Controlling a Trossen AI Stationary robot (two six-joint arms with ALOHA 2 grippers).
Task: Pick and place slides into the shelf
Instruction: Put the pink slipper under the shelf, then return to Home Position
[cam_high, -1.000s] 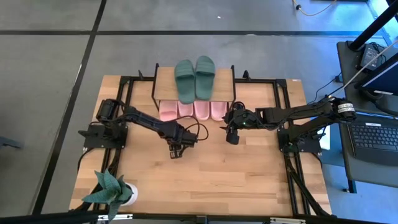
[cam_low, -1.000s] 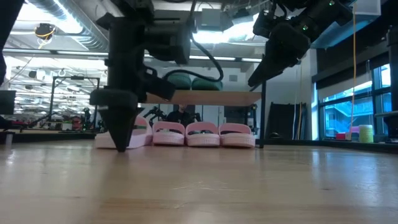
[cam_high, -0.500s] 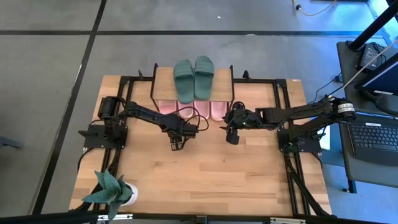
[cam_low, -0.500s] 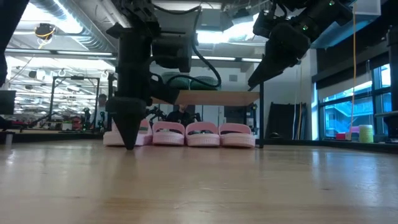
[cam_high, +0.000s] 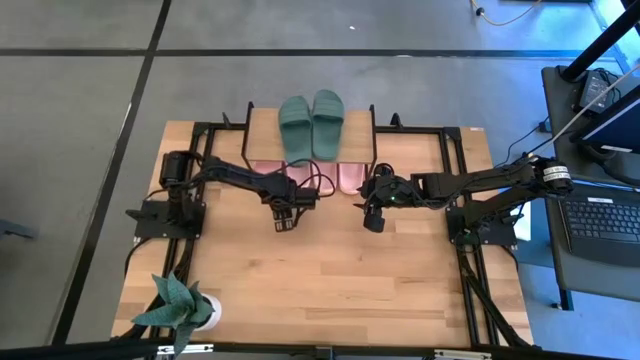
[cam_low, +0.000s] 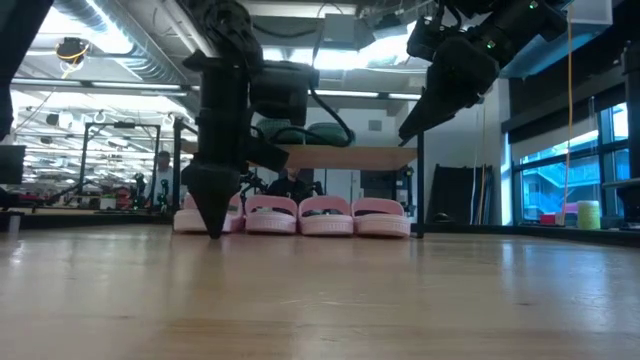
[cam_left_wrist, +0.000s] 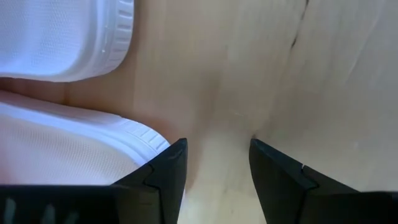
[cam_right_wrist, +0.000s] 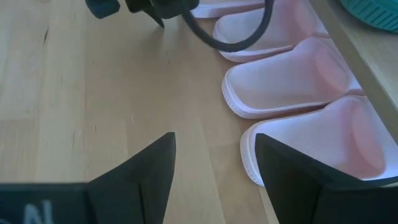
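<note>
The shelf (cam_high: 262, 135) stands at the table's far edge with the dark green pair (cam_high: 313, 125) on its plank top. Four light pink slides (cam_low: 300, 215) lie in a row on the table under it, heels toward the near side. My left gripper (cam_high: 282, 218) points down with its tip at the table (cam_low: 215, 228), just in front of the leftmost pink slide (cam_low: 195, 215). Its fingers are open (cam_left_wrist: 217, 168). My right gripper (cam_high: 372, 220) hangs open above the table (cam_low: 415, 125), near the shelf's right end, facing the pink slides (cam_right_wrist: 292, 81). My left gripper meets a pink slide at its heel rim (cam_left_wrist: 146, 140). The outer side of one finger (cam_left_wrist: 168, 165) lies against that rim, while the fingers point down at the table from above. The slide lies flat on the table.
A potted plant (cam_high: 180, 305) stands at the near left corner. Black frame rails (cam_high: 455, 170) run along both sides of the table. A laptop (cam_high: 600, 215) sits beyond the right edge. Bare wood (cam_high: 330, 280) fills the near half.
My left gripper has moved toward the far edge, up to the row of pink slides, keeping its tip at the table. The leftmost pink slide has slid farther in under the shelf.
</note>
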